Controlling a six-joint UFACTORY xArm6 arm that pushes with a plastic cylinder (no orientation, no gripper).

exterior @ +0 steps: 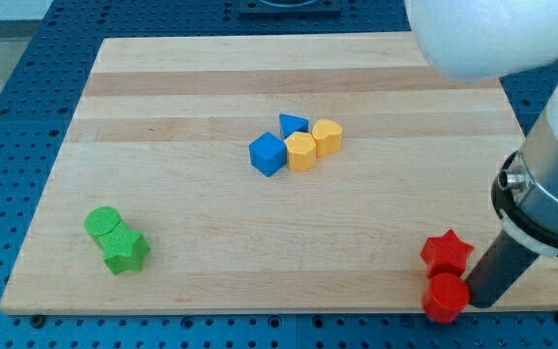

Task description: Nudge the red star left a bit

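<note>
The red star [447, 251] lies near the bottom right corner of the wooden board [192, 194]. A red cylinder [446, 296] sits just below it, touching or nearly touching. My dark rod comes down at the view's right, and my tip [475, 303] rests at the board's bottom edge, right against the red cylinder's right side and below and to the right of the red star.
A blue cube [268, 154], a blue triangle [294, 124] and two yellow blocks [301, 150] [326, 137] cluster at the centre. A green cylinder [103, 223] and a green star [125, 251] sit at the bottom left. The arm's white body fills the top right.
</note>
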